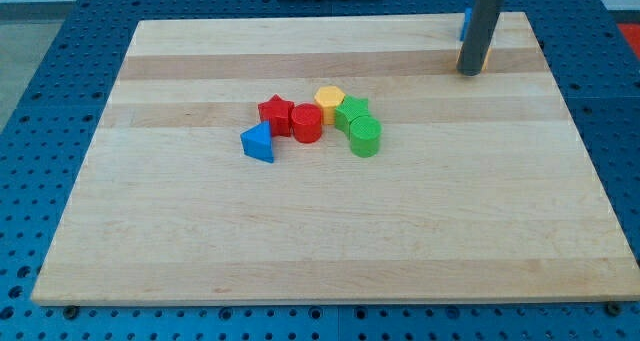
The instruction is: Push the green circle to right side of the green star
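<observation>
Resting near the view's top right corner of the wooden board (330, 251), my tip (470, 72) is a bare rod end touching none of the central blocks, so you have nothing held or pressed there. Just behind the rod, at the board's top edge, you see a sliver of a blue block (466, 22) with a trace of orange; its shape is hidden. Well apart, toward the view's left and lower, sits the cluster. The green circle (366, 137) is nearest you, touching the green star (351, 112) from just below and slightly to the right. The yellow hexagon (329, 102) adjoins the star's left, then the red cylinder (307, 124), the red star (275, 113) and the blue triangle (258, 142).
</observation>
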